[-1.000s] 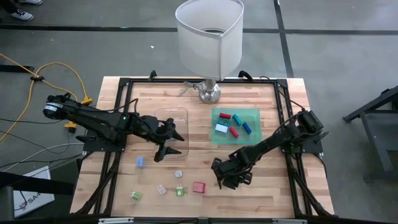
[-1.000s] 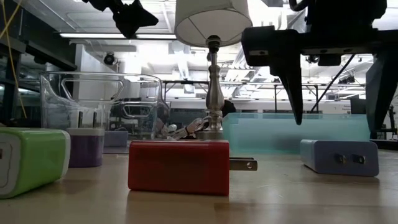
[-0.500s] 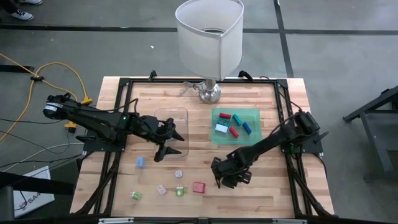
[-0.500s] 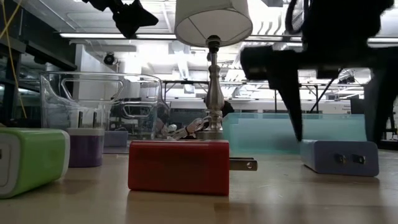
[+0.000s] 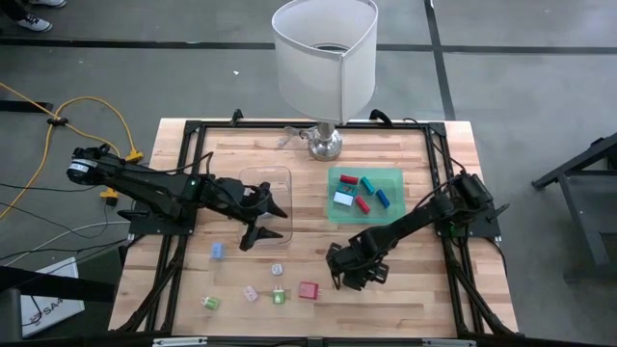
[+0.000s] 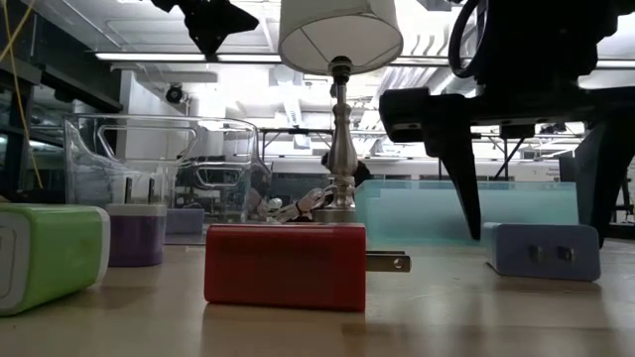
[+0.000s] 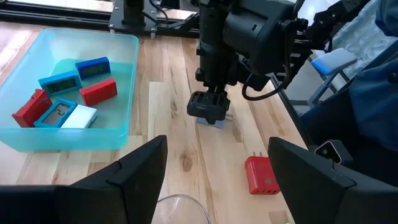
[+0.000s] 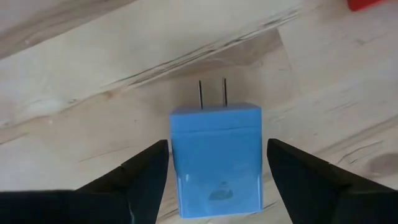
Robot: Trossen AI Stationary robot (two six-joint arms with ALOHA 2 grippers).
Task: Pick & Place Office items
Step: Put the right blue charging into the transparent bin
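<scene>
The table (image 5: 424, 289) carried it all: the left hand (image 5: 262, 220), spread empty, hung over the clear tray (image 5: 280, 173) (just waiting), while the right hand (image 5: 353, 273), fingers apart, had sunk lower, straddling the blue charger (image 8: 216, 158) near the red charger (image 5: 308, 290) — a pickup looked close.

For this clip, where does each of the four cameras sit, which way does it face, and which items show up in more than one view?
High view: above the table, facing down at a slant; both arms show, left gripper over the clear tray, right gripper.
Low view: at tabletop height, facing the room; the red charger is nearest, right gripper's fingers straddle the blue charger.
Left wrist view: looks past its open fingers at the right arm and teal tray.
Right wrist view: looks down between its fingers onto the blue charger.
Shared: both chargers.
</scene>
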